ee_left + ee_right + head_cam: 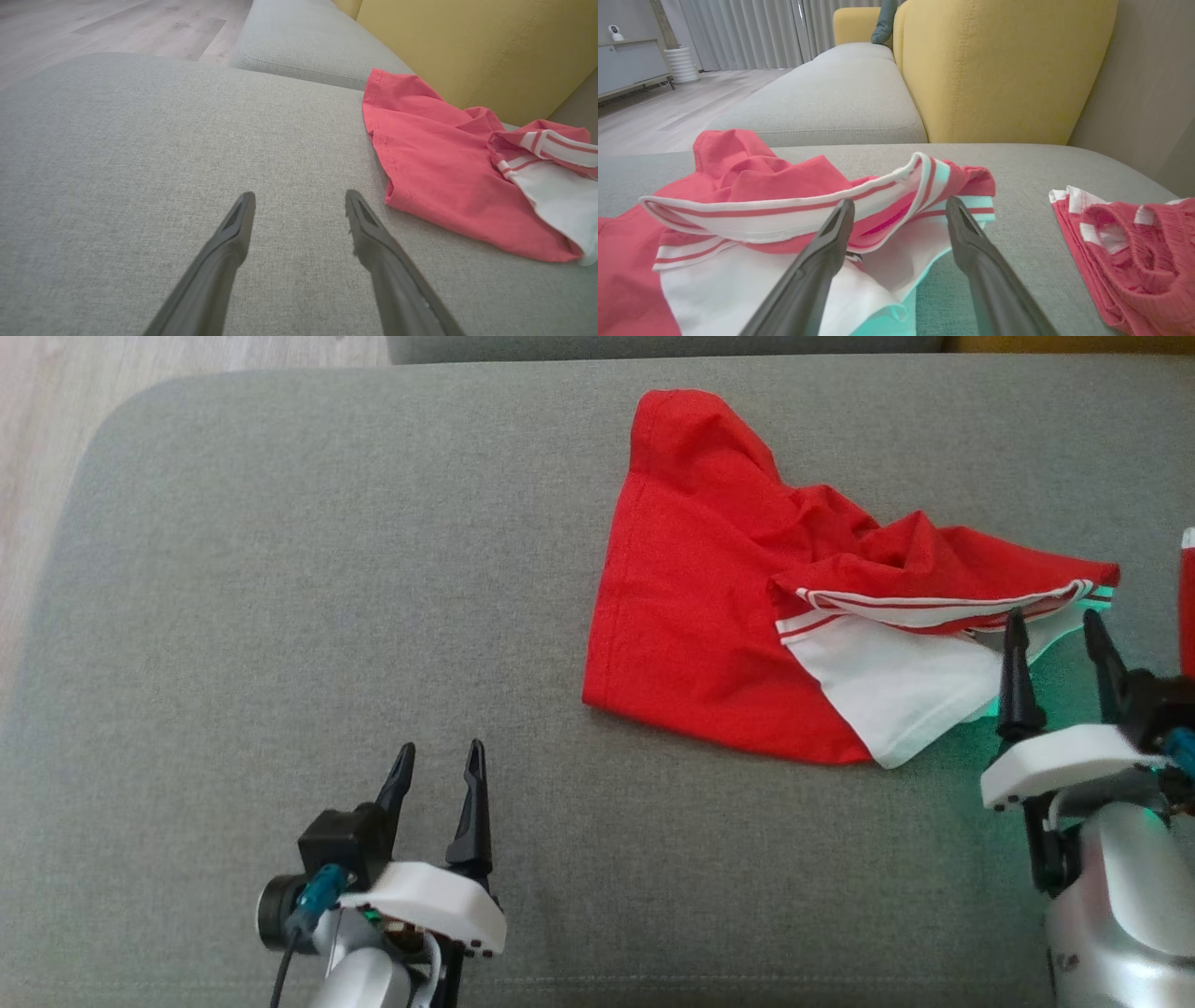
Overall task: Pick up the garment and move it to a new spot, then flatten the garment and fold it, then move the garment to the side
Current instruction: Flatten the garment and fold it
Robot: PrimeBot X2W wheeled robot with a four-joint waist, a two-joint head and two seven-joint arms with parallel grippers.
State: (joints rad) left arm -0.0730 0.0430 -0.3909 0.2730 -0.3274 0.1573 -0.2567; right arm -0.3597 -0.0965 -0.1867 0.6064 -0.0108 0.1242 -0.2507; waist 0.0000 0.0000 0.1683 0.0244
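Observation:
The garment (pixel 719 607), red shorts with a white side panel and a red-and-white striped waistband, lies crumpled on the grey sofa seat (pixel 280 616), right of centre. My right gripper (pixel 1053 621) is open just in front of the waistband (pixel 784 212), fingers either side of its near edge, gripping nothing. The same shorts (pixel 752 186) spread ahead of those fingers (pixel 826 261) in the right wrist view. At the lower left my left gripper (pixel 439 756) stands open over bare cushion, well away from the garment (pixel 448 182), which lies to its right.
A second red-and-white garment (pixel 1125 252) lies bunched on the seat at the far right (pixel 1187 607). A yellow backrest (pixel 999 70) rises behind the seat. Another grey cushion (pixel 303 46) adjoins at the back. Wood floor (pixel 140 364) lies beyond the seat's left edge.

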